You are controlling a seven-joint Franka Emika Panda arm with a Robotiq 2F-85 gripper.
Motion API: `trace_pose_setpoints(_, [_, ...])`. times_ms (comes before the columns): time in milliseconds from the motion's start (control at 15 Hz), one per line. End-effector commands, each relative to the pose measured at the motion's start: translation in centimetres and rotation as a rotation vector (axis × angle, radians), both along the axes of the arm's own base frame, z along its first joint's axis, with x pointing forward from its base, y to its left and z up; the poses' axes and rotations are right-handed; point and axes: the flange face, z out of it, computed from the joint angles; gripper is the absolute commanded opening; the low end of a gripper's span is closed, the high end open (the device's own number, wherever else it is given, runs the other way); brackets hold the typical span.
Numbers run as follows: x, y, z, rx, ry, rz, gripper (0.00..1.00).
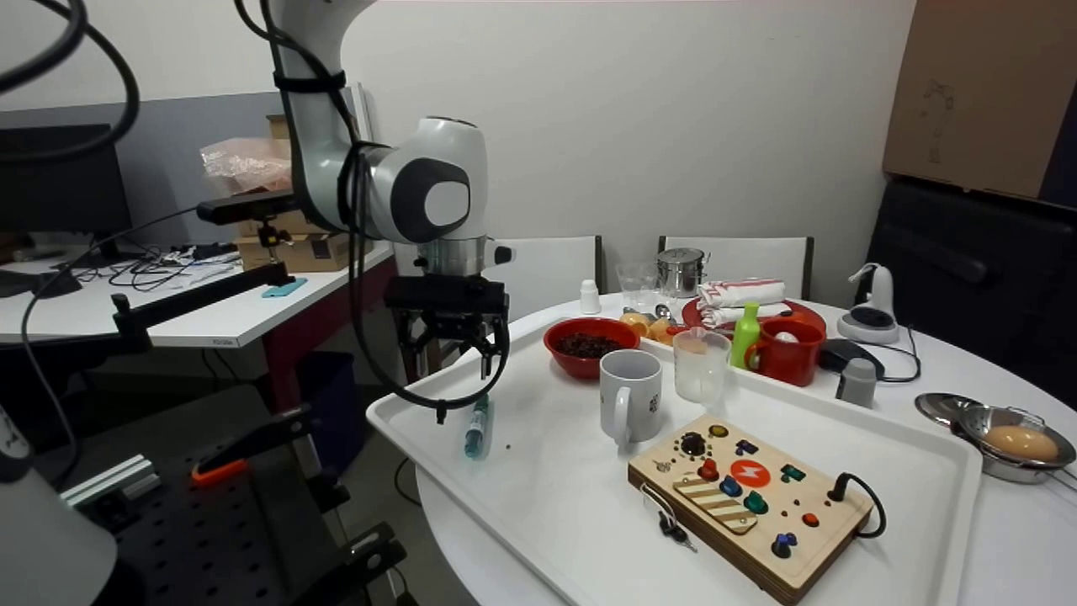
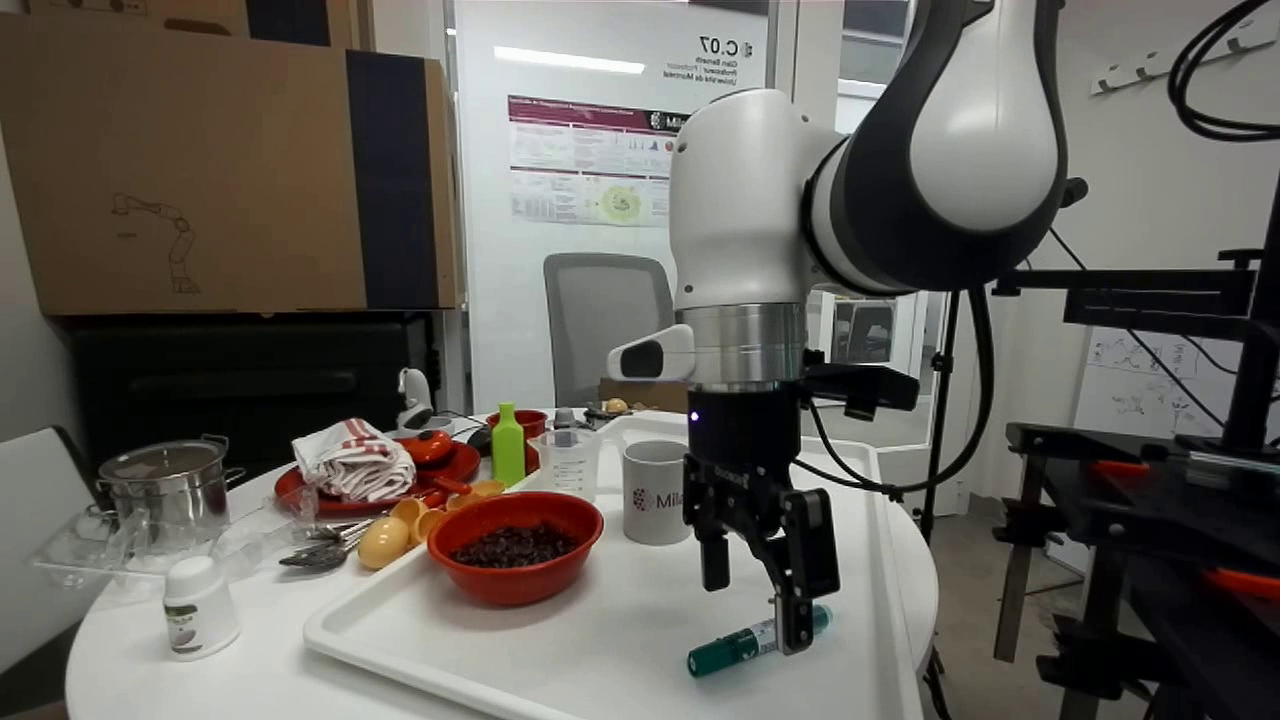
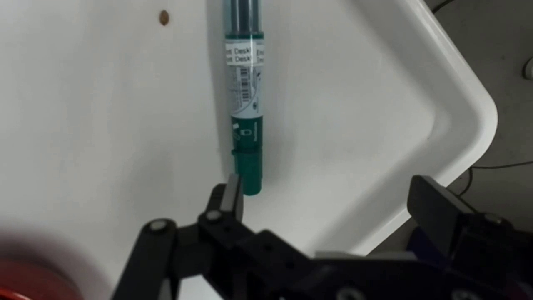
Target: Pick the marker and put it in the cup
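- I find the marker (image 3: 246, 96) teal-green, white-labelled, capped, lying flat.
- I record the cup (image 1: 641, 391) white-grey, upright, handle facing near, right of the marker in an exterior view.

Marker (image 1: 477, 427) on tray (image 1: 551, 488), left of cup (image 1: 644, 391) in an exterior view; bowl (image 1: 580, 367) behind cup; my gripper (image 2: 756, 614) above tray.

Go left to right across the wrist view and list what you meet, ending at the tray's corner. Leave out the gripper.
Red bowl → brown speck → green marker → tray's rounded corner.
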Motion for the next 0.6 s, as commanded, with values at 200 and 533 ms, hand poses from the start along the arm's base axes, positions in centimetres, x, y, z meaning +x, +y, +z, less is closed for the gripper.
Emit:
trace_pose_setpoints(200, [-0.2,-6.8,-1.7,0.025,-0.002,-0.025,0.96])
trace_pose_setpoints(533, [0.3,-10.1,-2.5,0.044,-0.002,0.028,1.00])
